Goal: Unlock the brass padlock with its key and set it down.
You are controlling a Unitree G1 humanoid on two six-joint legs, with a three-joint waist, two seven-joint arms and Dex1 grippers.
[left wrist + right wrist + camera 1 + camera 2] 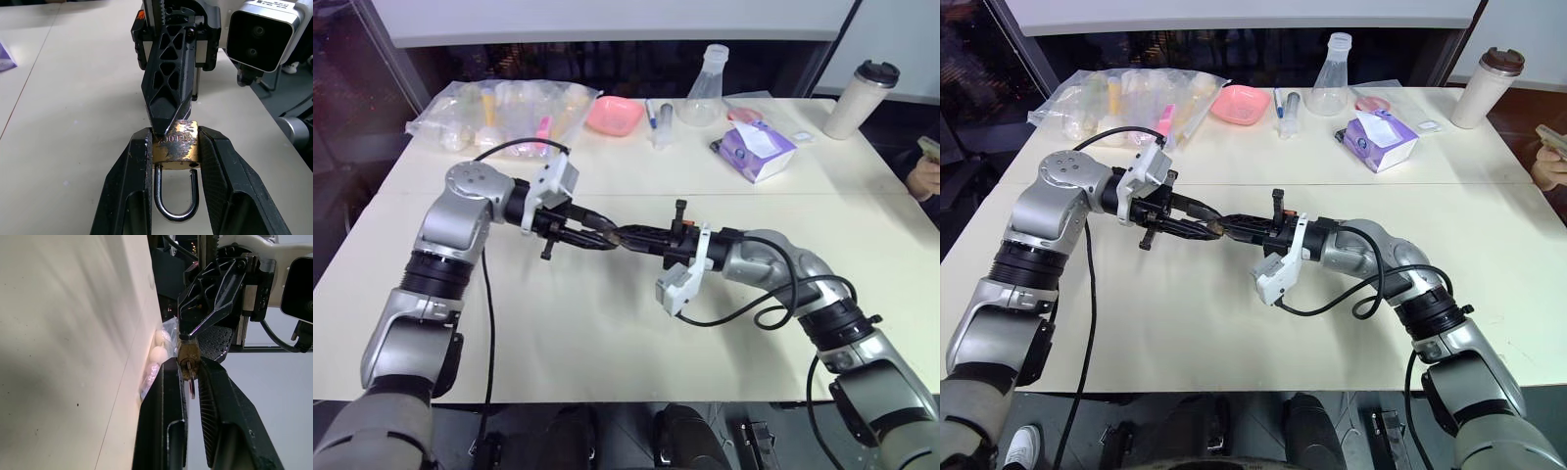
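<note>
The brass padlock is pinched between the two black fingers of my left gripper, and its silvery shackle points back toward the left wrist. It hangs in mid-air over the middle of the white table. My right gripper comes in level from the opposite side, tip to tip with the left gripper. Its fingers are shut on the key, which sits against the padlock's bottom face. How deep the key sits is hidden.
Along the table's far edge lie a clear plastic bag of items, a pink bowl, a clear flask, a purple tissue box and a lidded cup. A person's hand shows at the right edge.
</note>
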